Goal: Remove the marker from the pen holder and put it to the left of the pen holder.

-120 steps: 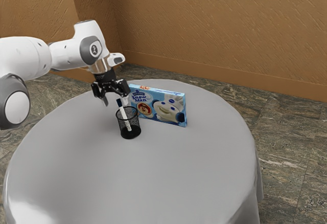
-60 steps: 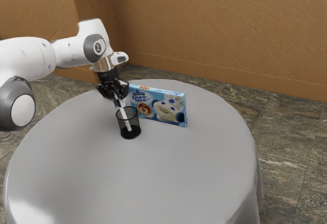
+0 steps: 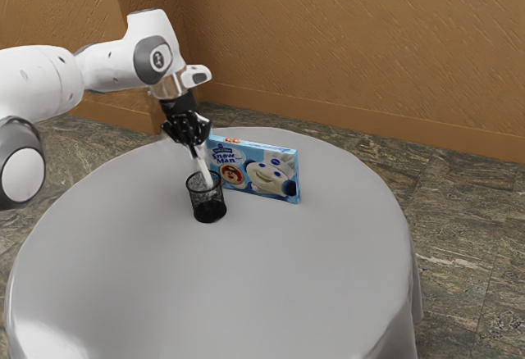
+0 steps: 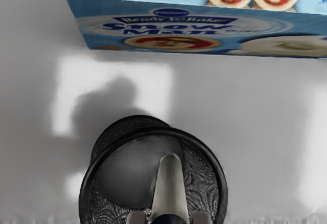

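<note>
My gripper is above the black mesh pen holder in the exterior view, shut on the upper end of the white marker. The marker slants down, its lower part at the holder's mouth. In the wrist view the fingertips of the gripper pinch the marker from both sides at the lower edge. Its pale end points down over the round opening of the pen holder. The dark cap end is mostly hidden by the fingers.
A blue Snow Man cookie box stands upright behind the holder, toward the exterior view's right; the wrist view has this box too. Both rest on a round table with a grey cloth.
My gripper came down onto the marker, closed on it and has lifted it partway, so its lower end is higher above the holder's bottom. The holder and box have stayed put.
</note>
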Motion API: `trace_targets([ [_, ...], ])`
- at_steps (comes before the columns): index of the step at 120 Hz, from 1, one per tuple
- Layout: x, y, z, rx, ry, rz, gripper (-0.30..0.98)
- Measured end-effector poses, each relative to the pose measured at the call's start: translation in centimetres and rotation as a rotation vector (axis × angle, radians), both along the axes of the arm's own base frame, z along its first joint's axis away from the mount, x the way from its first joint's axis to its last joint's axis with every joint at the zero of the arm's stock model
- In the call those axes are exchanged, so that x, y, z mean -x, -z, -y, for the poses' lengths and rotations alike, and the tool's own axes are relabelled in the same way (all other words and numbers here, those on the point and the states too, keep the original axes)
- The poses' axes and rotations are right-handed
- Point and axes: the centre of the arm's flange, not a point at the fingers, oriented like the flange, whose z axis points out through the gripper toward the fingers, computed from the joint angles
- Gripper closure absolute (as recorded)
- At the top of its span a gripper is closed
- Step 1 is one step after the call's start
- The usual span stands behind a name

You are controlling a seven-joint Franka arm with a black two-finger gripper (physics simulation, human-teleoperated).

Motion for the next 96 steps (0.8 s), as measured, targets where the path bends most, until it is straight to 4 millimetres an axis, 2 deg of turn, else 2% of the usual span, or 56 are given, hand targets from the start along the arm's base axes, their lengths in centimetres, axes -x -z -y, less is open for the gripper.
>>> trace_targets([
  [6,1.4,-2.8,0.9,-0.009,0.01,0.021,0.73],
  [12,2.8,-5.9,0.3,-0.024,0.002,0.054,0.74],
  [18,3.9,-7.9,-2.5,-0.045,-0.041,0.074,0.74],
  [24,4.9,-8.4,-6.4,-0.061,-0.1,0.074,0.75],
  [31,5.6,-7.1,-10.2,-0.081,-0.159,0.048,0.75],
  [38,5.8,-4.9,-12.1,-0.089,-0.189,0.012,0.75],
  [48,5.4,-1.5,-13.1,-0.085,-0.207,-0.03,0.75],
  [53,5.3,-0.3,-13.2,-0.076,-0.213,-0.042,0.7],
  [60,5.2,0.3,-13.2,-0.057,-0.221,-0.044,0.56],
  [64,5.4,-0.2,-13.5,-0.049,-0.228,-0.036,0.49],
  [68,5.8,-1.9,-14.1,-0.043,-0.241,-0.011,0.42],
  [72,6.8,-5.6,-14.8,-0.042,-0.253,0.034,0.36],
  [76,8.8,-11.8,-14.8,-0.054,-0.249,0.104,0.3],
  [78,10.2,-15.7,-14.1,-0.066,-0.235,0.146,0.28],
  [82,13.3,-22.3,-11.2,-0.09,-0.18,0.211,0.24],
  [86,16.3,-26.4,-7.1,-0.107,-0.104,0.239,0.2],
  [91,18.8,-28.5,-2.0,-0.13,-0.003,0.238,0.17],
  [96,19.8,-28.2,3.9,-0.149,0.115,0.205,0.14],
])
